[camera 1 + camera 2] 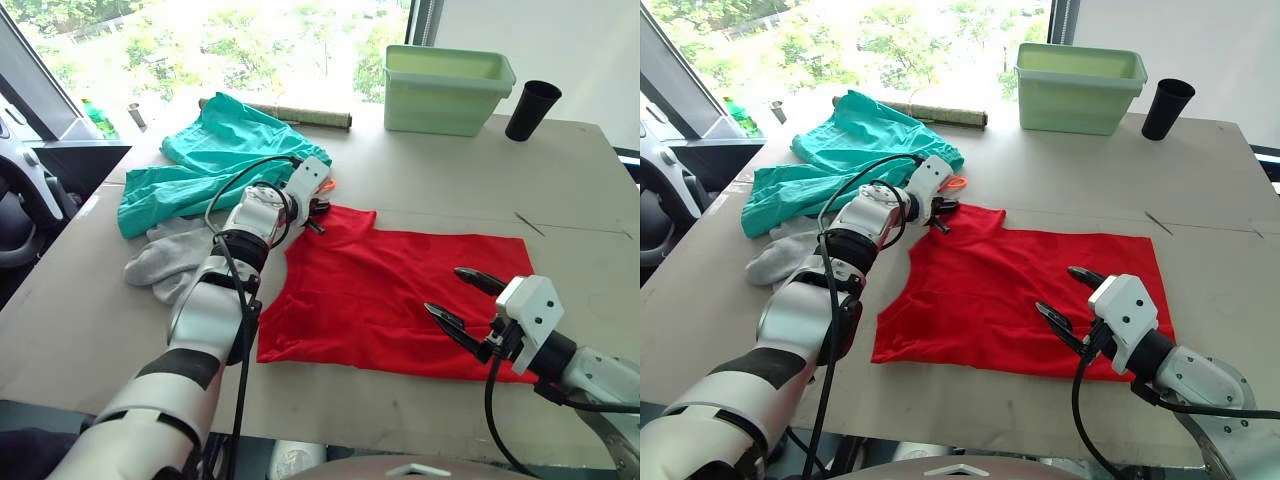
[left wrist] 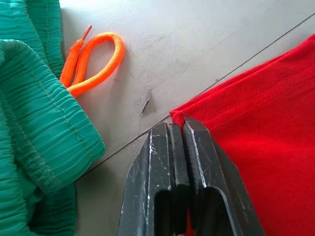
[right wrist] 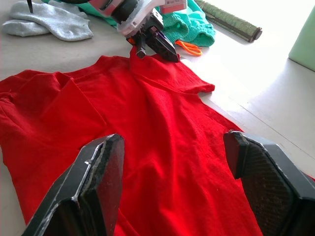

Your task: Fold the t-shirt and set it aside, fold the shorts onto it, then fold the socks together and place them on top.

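Pinched tight, the left gripper (image 2: pixel 178 129) has its jaws closed on the t-shirt (image 1: pixel 390 290) at the corner of one sleeve, beside the orange drawstring loop (image 2: pixel 93 59) of the shorts (image 1: pixel 215 160). Spread wide and holding nothing, the right gripper (image 1: pixel 462 298) hovers over the opposite side of the red t-shirt, which lies flat on the table (image 1: pixel 480 170). Both socks (image 1: pixel 165 258) sit just beside the shorts.

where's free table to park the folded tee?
Bare table on the robot's right, between the t-shirt, the green bin and the black cup. Another strip between bin and t-shirt. The robot's left side is crowded: shorts, socks, left claw shut on the t-shirt. Right claw is open.
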